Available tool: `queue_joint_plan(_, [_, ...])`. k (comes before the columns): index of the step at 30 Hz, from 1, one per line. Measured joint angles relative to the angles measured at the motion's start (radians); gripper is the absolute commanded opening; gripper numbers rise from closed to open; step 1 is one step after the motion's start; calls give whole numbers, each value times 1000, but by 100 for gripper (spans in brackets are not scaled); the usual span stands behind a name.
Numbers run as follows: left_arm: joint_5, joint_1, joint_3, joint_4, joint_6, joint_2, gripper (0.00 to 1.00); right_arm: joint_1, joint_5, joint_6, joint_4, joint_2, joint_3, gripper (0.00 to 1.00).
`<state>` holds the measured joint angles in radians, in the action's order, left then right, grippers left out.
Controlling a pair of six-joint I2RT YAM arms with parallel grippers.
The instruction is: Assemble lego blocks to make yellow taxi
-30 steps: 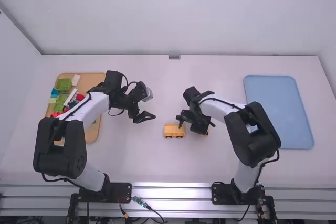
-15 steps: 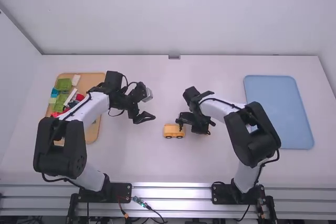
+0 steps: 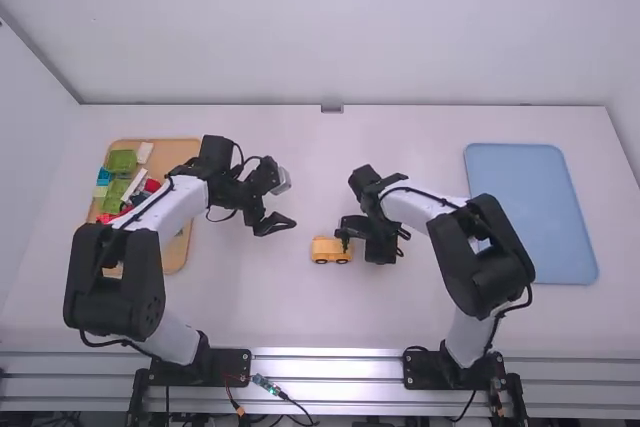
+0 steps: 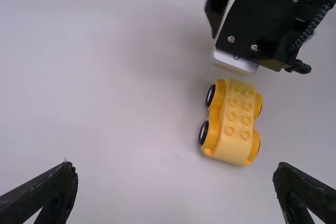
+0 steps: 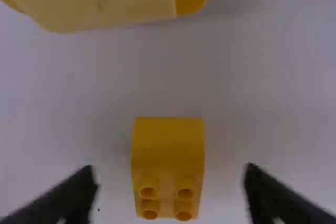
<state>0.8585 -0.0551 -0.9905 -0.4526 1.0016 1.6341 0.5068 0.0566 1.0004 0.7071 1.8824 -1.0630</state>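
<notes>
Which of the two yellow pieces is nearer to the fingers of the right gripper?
The small wheelless block, seen between the open fingers; the other, the car base, has wheels.

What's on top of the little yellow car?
On top of the yellow car are its own round studs, in rows, with no other block on them. Its underside faces the white table, so I can't see what's under there.

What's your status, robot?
Left gripper open, empty. Right gripper open over small studded yellow block. Yellow plastic wheeled car base close by; nothing seen between right gripper and block.
</notes>
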Motion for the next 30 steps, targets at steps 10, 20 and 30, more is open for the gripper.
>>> queue_joint_plan(10, [0,0,0,12,6,0,99,0,-5,-4,68,-13,-37,99])
queue_joint_plan(20, [3,0,0,16,48,0,99,-109,-239,59,27,-314,-20,99])
queue_joint_plan(30, [154,-1,123,108,238,0,99,-373,-611,206,-376,-473,341,99])
